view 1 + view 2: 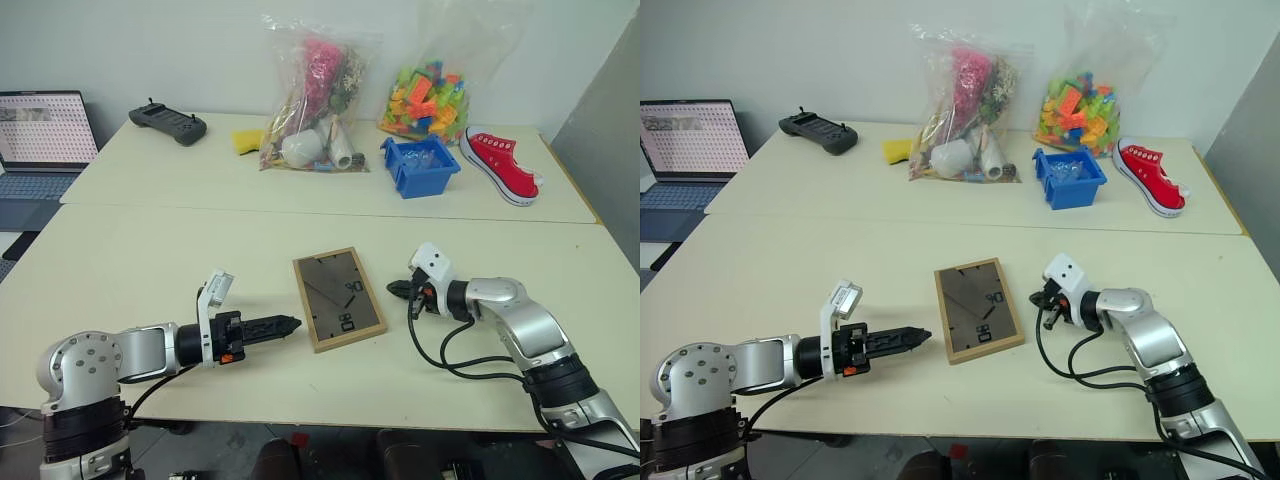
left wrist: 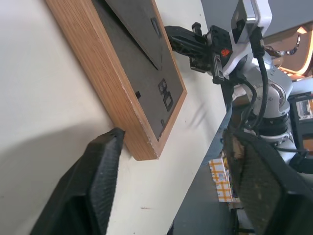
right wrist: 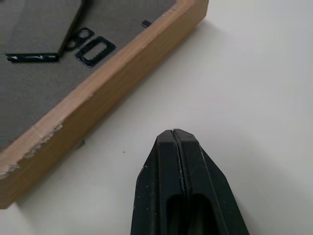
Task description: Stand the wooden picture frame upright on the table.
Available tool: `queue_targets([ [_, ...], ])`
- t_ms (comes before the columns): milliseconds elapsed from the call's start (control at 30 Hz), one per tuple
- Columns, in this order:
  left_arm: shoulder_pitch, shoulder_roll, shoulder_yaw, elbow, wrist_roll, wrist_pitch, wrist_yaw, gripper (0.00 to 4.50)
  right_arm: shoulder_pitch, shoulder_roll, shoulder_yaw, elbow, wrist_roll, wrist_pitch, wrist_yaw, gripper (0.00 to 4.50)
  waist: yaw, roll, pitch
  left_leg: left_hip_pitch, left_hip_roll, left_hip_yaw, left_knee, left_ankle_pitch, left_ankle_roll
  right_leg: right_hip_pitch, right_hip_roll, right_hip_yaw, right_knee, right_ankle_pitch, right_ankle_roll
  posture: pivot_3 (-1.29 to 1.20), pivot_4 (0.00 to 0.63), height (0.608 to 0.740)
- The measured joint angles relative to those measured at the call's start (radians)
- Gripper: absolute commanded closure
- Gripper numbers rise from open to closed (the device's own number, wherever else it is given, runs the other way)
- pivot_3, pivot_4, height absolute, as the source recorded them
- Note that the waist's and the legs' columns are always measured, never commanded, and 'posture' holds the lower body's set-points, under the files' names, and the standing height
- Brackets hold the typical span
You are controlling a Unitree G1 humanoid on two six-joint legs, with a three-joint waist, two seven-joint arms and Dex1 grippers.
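Nearest the desk's front edge, my left gripper (image 1: 285, 324) lies low over the desk (image 1: 150, 260), pointing at the near left side of the wooden picture frame (image 1: 338, 298). Its two fingers stand wide apart in the left wrist view, one fingertip (image 2: 105, 161) just beside the frame's corner, holding nothing.

Frame: flat on the desk, face down, dark back panel up, fold-out stand folded against the back. Small metal hangers visible near one end. It sits between my two grippers, slightly skewed to the desk edge.

Right gripper (image 1: 398, 289): just beside the frame's right edge, fingers pressed together, empty. Right wrist view shows the closed tip (image 3: 174, 139) near the chipped wood rim, not touching it. A black cable loops on the desk under that arm.

Beyond the seam, on the far desk: blue bin (image 1: 420, 166), red sneaker (image 1: 498, 164), yellow item (image 1: 247, 140), black controller (image 1: 168, 123). Behind those, a clear bag of mixed objects (image 1: 315, 95) and a bag of coloured blocks (image 1: 432, 95). Open laptop (image 1: 40, 140) at far left.
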Motion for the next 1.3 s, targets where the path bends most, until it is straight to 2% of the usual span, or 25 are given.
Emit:
queue_targets([
  [67, 0.0, -0.05, -0.01, 0.018, -0.002, 0.001, 0.048, 0.04, 0.004, 0.022, 0.017, -0.021, 0.001, 0.012, -0.004, 4.5, -0.001, 0.0, 0.0, 0.0, 0.0, 0.0, 0.0, 0.0, 0.0, 0.0, 0.0, 0.0, 0.0, 0.0, 0.0, 0.0, 0.15, 0.74],
  [133, -0.001, -0.115, -0.013, 0.027, 0.008, -0.003, 0.094, 0.04, 0.004, 0.059, 0.032, -0.034, 0.001, 0.03, -0.02, 4.5, -0.001, 0.0, 0.0, 0.0, 0.0, 0.0, 0.0, 0.0, 0.0, 0.0, 0.0, 0.0, 0.0, 0.0, 0.0, 0.0, 0.15, 0.74],
  [267, -0.002, -0.186, -0.013, 0.026, 0.016, -0.021, 0.14, 0.04, 0.004, 0.105, 0.055, -0.055, -0.001, 0.067, -0.045, 4.5, 0.003, 0.001, -0.003, 0.001, -0.001, 0.0, 0.0, 0.0, 0.0, 0.001, -0.001, 0.0, 0.0, 0.0, 0.0, 0.0, 0.15, 0.74],
  [533, -0.006, -0.222, -0.039, 0.028, 0.025, -0.056, 0.152, 0.04, 0.018, 0.115, 0.069, -0.072, -0.007, 0.073, -0.057, 4.5, 0.012, 0.001, -0.004, 0.001, -0.005, -0.001, 0.0, 0.0, 0.0, 0.002, -0.003, 0.0, -0.001, 0.0, 0.0, 0.0, 0.15, 0.74],
  [567, -0.007, -0.223, -0.04, 0.029, 0.026, -0.059, 0.152, 0.4, 0.018, 0.112, 0.068, -0.072, -0.008, 0.071, -0.057, 4.5, 0.012, 0.001, -0.004, 0.001, -0.005, -0.001, 0.0, 0.0, 0.0, 0.002, -0.003, 0.0, -0.001, 0.0, 0.0, 0.0, 0.15, 0.74],
  [600, -0.008, -0.222, -0.043, 0.029, 0.026, -0.061, 0.15, 0.45, 0.019, 0.103, 0.065, -0.069, -0.009, 0.064, -0.058, 4.5, 0.012, 0.001, -0.004, 0.001, -0.005, -0.001, 0.0, 0.0, 0.0, 0.002, -0.003, 0.0, -0.001, 0.0, 0.0, 0.0, 0.15, 0.74],
  [900, -0.013, -0.196, -0.058, 0.033, 0.028, -0.041, 0.149, 2.21, 0.019, 0.069, 0.009, -0.04, -0.009, 0.04, -0.071, 4.5, 0.007, 0.001, -0.004, 0.0, -0.004, -0.001, 0.0, 0.0, 0.0, 0.001, -0.003, 0.0, -0.002, 0.0, 0.0, 0.0, 0.15, 0.74],
  [1067, -0.077, -0.203, -0.055, 0.076, 0.032, -0.065, 0.164, 3.13, -0.006, 0.036, -0.053, -0.036, 0.014, 0.059, -0.064, 4.5, 0.009, 0.0, -0.003, -0.001, -0.005, -0.001, 0.0, 0.0, 0.0, 0.001, -0.003, 0.0, -0.002, 0.0, 0.0, 0.0, 0.15, 0.74],
  [1133, -0.101, -0.208, -0.071, 0.076, 0.052, -0.088, 0.171, 3.21, -0.044, 0.028, -0.089, -0.036, 0.044, 0.088, -0.056, 4.5, 0.008, 0.0, -0.003, -0.001, -0.005, -0.001, -0.001, 0.0, 0.0, 0.001, -0.003, 0.0, -0.003, 0.0, 0.0, 0.0, 0.15, 0.74],
  [1233, -0.121, -0.16, -0.133, 0.052, 0.078, -0.123, 0.127, 3.21, -0.105, 0.021, -0.148, -0.044, 0.106, 0.141, -0.038, 4.5, 0.005, 0.0, -0.003, 0.0, -0.004, -0.001, -0.001, 0.001, -0.001, 0.001, -0.002, 0.0, -0.003, 0.0, 0.0, 0.0, 0.15, 0.74],
  [1300, -0.137, -0.119, -0.167, 0.032, 0.099, -0.149, 0.092, 3.21, -0.145, 0.022, -0.197, -0.057, 0.174, 0.2, -0.021, 4.15, 0.005, 0.0, -0.003, 0.0, -0.004, -0.001, -0.001, 0.001, -0.001, 0.001, -0.002, 0.0, -0.003, 0.0, 0.0, 0.0, 0.15, 0.74],
])
